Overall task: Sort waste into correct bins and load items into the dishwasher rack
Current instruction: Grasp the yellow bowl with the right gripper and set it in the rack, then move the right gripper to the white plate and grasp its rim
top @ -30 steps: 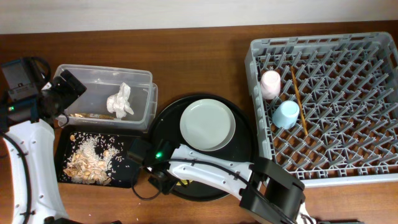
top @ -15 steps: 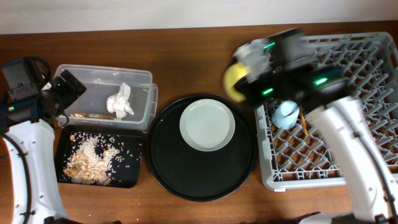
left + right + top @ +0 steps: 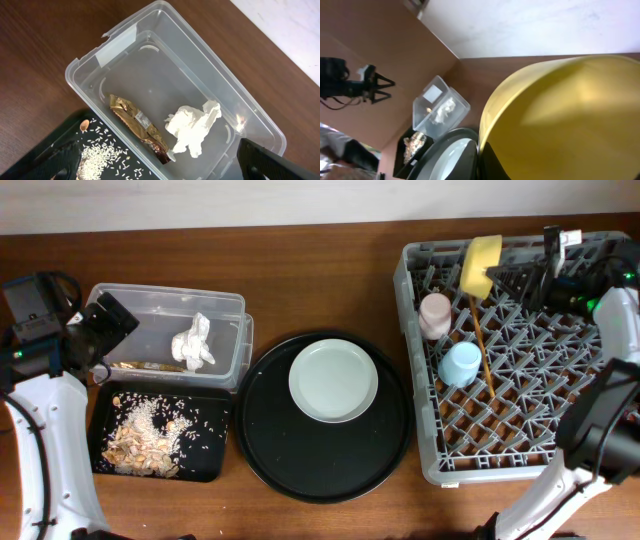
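Right jaws are squeezing the yellow bowl [image 3: 482, 265], loading it on edge over the dishwasher rack [image 3: 430, 470]. Next it is probably needing a slow drop between pegs [image 3: 540, 380]. Far off, left jaws are hanging open above the clear tub [image 3: 150, 65].

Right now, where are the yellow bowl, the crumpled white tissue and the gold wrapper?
yellow bowl [image 3: 481, 265], overhead view, on its yellow wall.
crumpled white tissue [image 3: 192, 126], left wrist view, on its middle.
gold wrapper [image 3: 139, 125], left wrist view, on its middle.
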You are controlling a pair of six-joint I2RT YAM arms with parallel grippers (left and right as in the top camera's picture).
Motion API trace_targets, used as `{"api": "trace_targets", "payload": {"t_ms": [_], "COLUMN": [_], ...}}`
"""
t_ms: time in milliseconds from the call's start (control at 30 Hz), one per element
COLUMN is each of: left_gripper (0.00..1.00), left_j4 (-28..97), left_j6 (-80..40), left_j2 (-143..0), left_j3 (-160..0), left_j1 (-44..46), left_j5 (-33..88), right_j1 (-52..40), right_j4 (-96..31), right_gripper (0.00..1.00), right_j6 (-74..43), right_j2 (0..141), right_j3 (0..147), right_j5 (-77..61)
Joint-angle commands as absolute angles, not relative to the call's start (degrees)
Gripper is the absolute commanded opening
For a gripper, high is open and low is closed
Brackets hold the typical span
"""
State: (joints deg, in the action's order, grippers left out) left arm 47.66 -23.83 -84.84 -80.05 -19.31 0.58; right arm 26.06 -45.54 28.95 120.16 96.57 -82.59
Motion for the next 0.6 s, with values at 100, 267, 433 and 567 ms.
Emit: {"api": "trace_targets", "payload": {"t_ms": [100,267,433,567], "left_gripper": [0.99,0.99,0.99,0.99], "left_j4": [47.68,47.68,47.68,47.68], "left_j6": [-23.97,-23.97,-23.97,-23.97], "left_j2": [-83.66,-83.66,-83.66,-83.66], "left_j3": [-80.18,-80.18,-80.18,-80.18], "left_j1": [-19.55,-19.55,-19.55,-19.55], "left_j5": [0.16,0.16,0.16,0.16], "right_j1": [28.08,31.7,34.81,37.93], "right_j4": [-44.1,-46.22,-47.37,-50.96], "right_gripper": [0.04,0.18,0.58,0.59], "right_j6": [26.33,24.32,16.23,15.35], "right_j2": [126.32,126.37,126.37,125.62], "right_j3": [96.77,96.77,96.77,96.77], "right_j5": [-81.03,-74.28,-74.96,-75.77]}}
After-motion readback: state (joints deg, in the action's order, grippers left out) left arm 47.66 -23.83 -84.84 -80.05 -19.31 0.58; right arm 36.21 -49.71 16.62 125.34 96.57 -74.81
